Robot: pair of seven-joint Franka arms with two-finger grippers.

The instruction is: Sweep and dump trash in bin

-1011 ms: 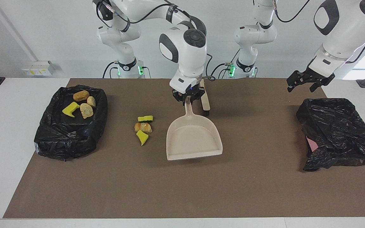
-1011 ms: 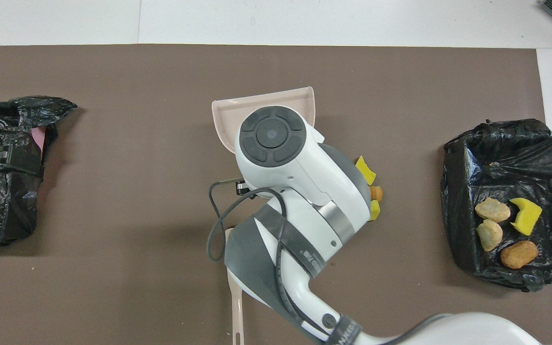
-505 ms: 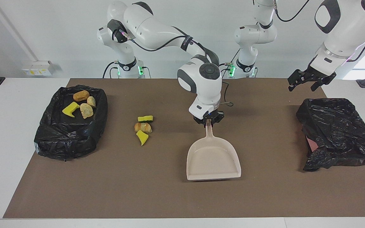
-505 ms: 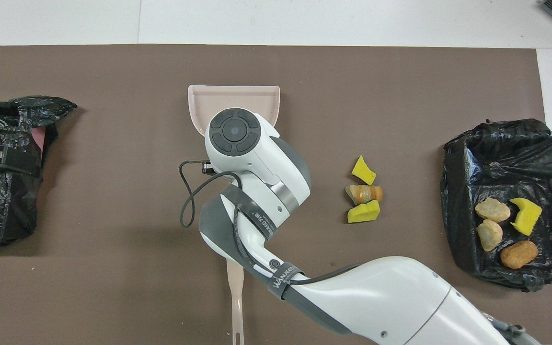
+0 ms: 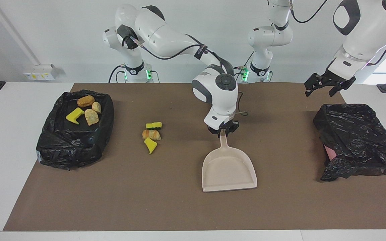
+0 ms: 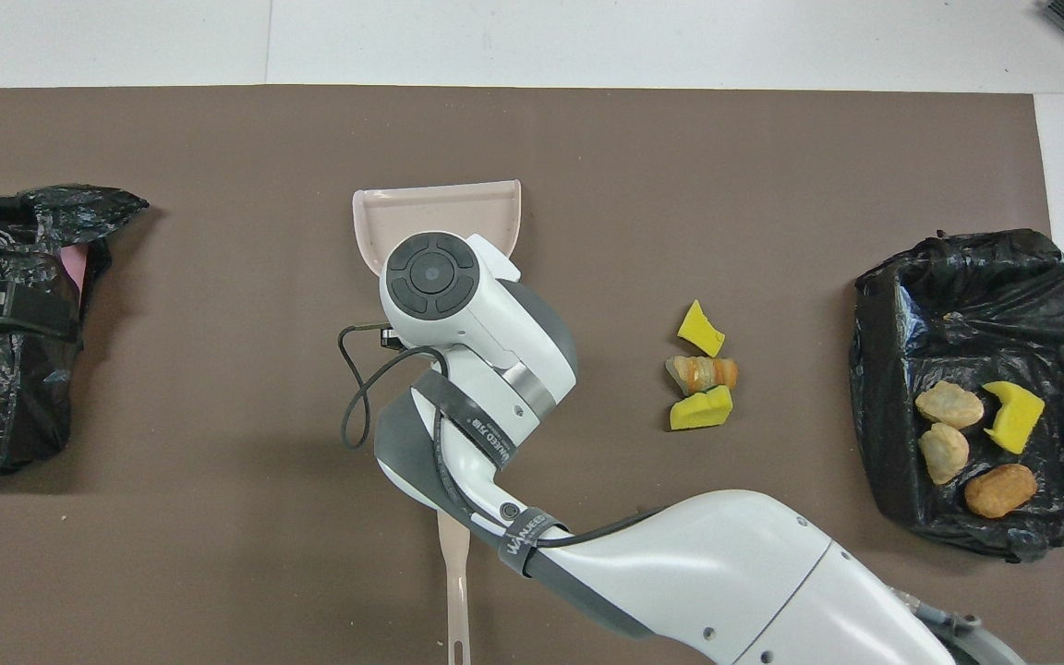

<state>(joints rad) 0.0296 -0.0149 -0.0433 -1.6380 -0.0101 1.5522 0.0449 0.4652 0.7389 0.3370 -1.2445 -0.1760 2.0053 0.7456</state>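
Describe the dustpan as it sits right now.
The dustpan is pale beige, plastic by its look, with a flat tray, low side walls and a slim handle. It is empty and lies flat on the brown mat, mid-table, handle toward the robots, open lip away from them. The right gripper is at the handle's end; whether it grips cannot be told. The loose trash lies apart, toward the right arm's end.

- A grey strap point(image 6: 525, 544) around the right arm's cable, low in the overhead view, carries white lettering that seems to read "WANLEES"; the last letters are unclear.
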